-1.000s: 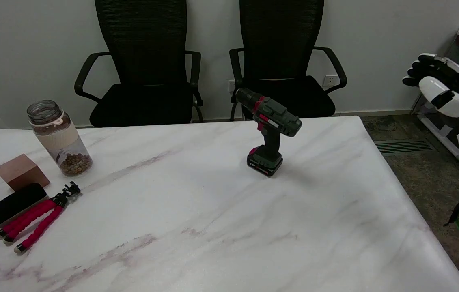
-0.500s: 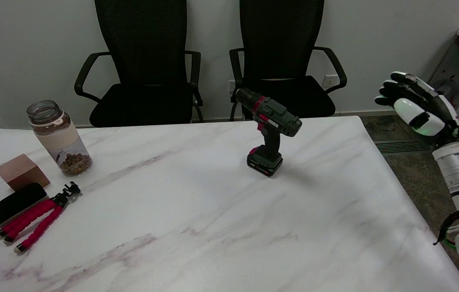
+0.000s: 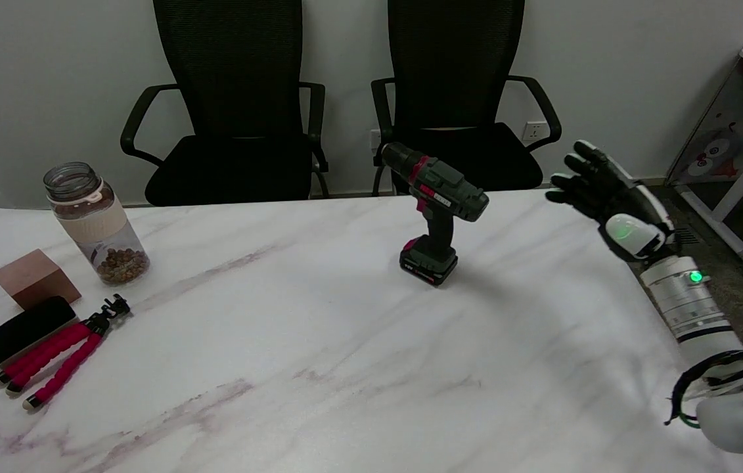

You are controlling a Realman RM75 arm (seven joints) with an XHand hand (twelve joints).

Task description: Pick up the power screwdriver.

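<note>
In the head view, a white marbled worktop (image 3: 318,368) is seen from above its near side, with two black office chairs (image 3: 233,112) set behind its far edge against a pale wall. The power screwdriver (image 3: 435,210) is stood upright on its battery base a little right of the worktop's middle, towards the far edge, with its chuck pointed to the upper left and red accents shown at the collar and the base. The right hand (image 3: 607,200) is held in the air over the worktop's right edge, to the right of the power screwdriver and apart from it; its fingers are spread wide and stretched towards the tool, and nothing is held in them. A green light is lit on the back of the hand and another on the silver wrist section below it, from which the white arm is led down to the lower right corner, with dark cables looped around it. At the left end of the worktop a clear jar (image 3: 94,223) with brown pieces at its bottom is stood upright, a brown block (image 3: 35,278) is placed just beside it, a black case (image 3: 26,328) is laid in front of the block, and a small tripod (image 3: 62,358) with red padded legs is laid flat, touching the case.
</note>
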